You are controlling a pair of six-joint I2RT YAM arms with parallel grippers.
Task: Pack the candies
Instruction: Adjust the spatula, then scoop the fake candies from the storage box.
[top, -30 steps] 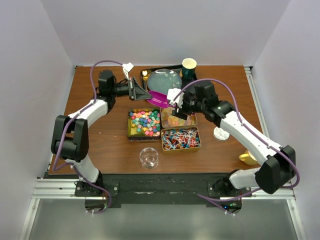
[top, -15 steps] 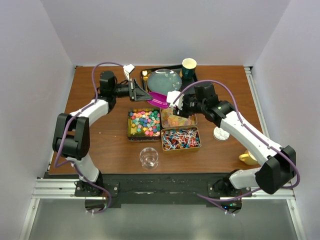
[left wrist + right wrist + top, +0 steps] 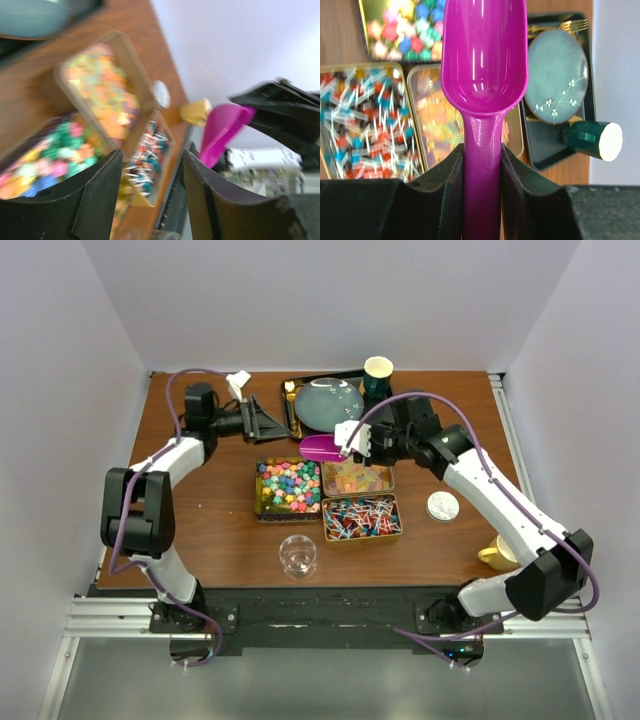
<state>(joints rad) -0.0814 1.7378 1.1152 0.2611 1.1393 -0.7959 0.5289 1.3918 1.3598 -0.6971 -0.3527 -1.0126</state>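
Right wrist view: my right pincer (image 3: 481, 155) is clenching the glossy purple plastic scoop (image 3: 484, 60) by its handle. The small multicoloured candies (image 3: 370, 125) are lying in gold metal tins (image 3: 411, 100), frame left. My left pincer (image 3: 152, 170) is gaping, empty.

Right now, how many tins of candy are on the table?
3: star-candy tin at centre-left, gummy tin to its right, wrapped-candy tin in front of that. None seems hidden.

Right gripper (image 3: 482, 159) clamps the handle of a magenta plastic scoop (image 3: 484, 60), its empty bowl pointing ahead of the jaws. Wrapped candies (image 3: 360, 120) lie left, gummies (image 3: 436, 117) just ahead, coloured stars (image 3: 402, 30) farther ahead-left; a teal plate (image 3: 557, 75) and green cup (image 3: 585, 137) sit right.
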